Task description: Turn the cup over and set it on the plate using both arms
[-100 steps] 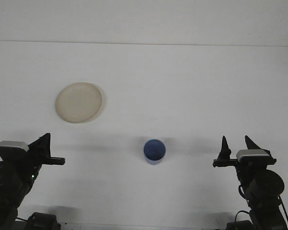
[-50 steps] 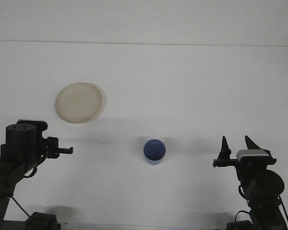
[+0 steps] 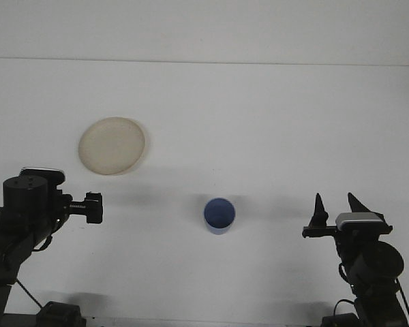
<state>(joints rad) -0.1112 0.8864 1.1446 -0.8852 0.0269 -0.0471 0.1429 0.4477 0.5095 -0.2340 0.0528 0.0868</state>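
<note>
Left black gripper (image 3: 94,208) has changed most: a second ago it sat low at the 8 o'clock corner with its fingers showing as a dark wedge. It has since come down a little, rolled at the wrist and pushed toward centre. It now shows end-on as a small dark block, so I cannot tell how far open it is. Nothing is in it.

Right black gripper (image 3: 334,208) hasn't moved across all three frames. It is parked at 4 o'clock, two pointed fingers standing up with a clear gap between them, spread and holding nothing.

The small blue plastic cup (image 3: 219,216) is unchanged, sitting just below centre at roughly 6 o'clock. It is between the two grippers and well apart from both. We look straight down onto its round top, which reads as a paler rim around a darker blue centre. I can't say for sure from this angle which way up it stands.

The round beige plate (image 3: 112,146) is at 10 o'clock on the white table (image 3: 259,122), bare, up and away from the left gripper and well apart from the cup.

Judgement: the task is at the very start and only the approach has begun. The left arm is leading, and its heading looks aimed at the cup rather than the plate. Grasp, flip, handover and placing are all not yet done. Next, the left needs to close the lateral gap and drop to cup height. The wrist roll suggests it is setting up a side grasp.
</note>
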